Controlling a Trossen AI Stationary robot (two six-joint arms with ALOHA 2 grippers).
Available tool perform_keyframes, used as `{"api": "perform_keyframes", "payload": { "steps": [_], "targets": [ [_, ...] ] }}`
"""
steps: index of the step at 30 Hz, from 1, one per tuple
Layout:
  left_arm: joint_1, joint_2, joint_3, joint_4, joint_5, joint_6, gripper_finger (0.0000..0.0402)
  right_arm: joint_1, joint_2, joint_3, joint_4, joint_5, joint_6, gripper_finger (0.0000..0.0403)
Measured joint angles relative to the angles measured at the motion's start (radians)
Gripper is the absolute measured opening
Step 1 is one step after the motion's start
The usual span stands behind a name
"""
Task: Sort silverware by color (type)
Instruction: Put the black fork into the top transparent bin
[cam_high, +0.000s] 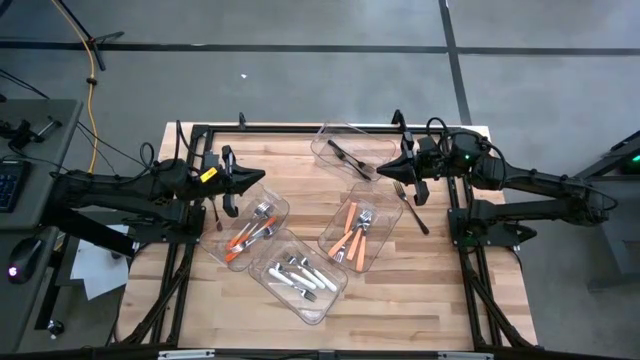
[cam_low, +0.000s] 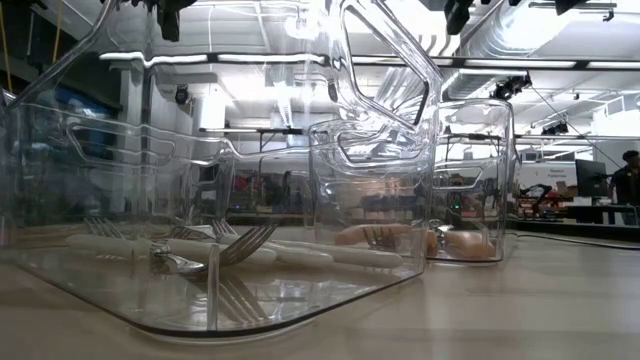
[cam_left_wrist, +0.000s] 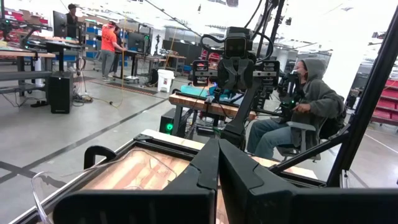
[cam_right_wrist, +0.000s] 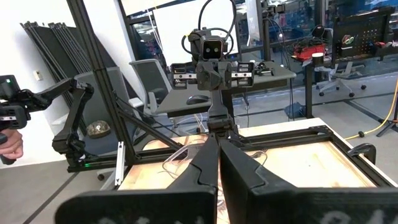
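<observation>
Both claws pinched shut and empty above the desk, silverware mostly binned.

My left claw hangs closed over the desk's left side, just above the bin holding orange-handled pieces mixed with a few silver heads. My right claw is closed too, holding nothing, near the far bin that carries two black pieces. A black fork lies loose on the desk just under my right arm. The near bin holds white-handled pieces; the bin right of centre holds more orange-handled pieces.
</observation>
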Motion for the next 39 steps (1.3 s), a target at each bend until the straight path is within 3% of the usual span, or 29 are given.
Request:
{"api": "perform_keyframes", "payload": {
  "steps": [29,39],
  "targets": [
    [0.000,0.000,0.000,0.000,0.000,0.000,0.0000,-0.001,0.000,0.000,0.001,0.001,0.007,0.0000],
    [0.000,0.000,0.000,0.000,0.000,-0.001,0.0000,-0.002,0.000,0.000,-0.065,0.063,0.113,0.0006]
  ]
}}
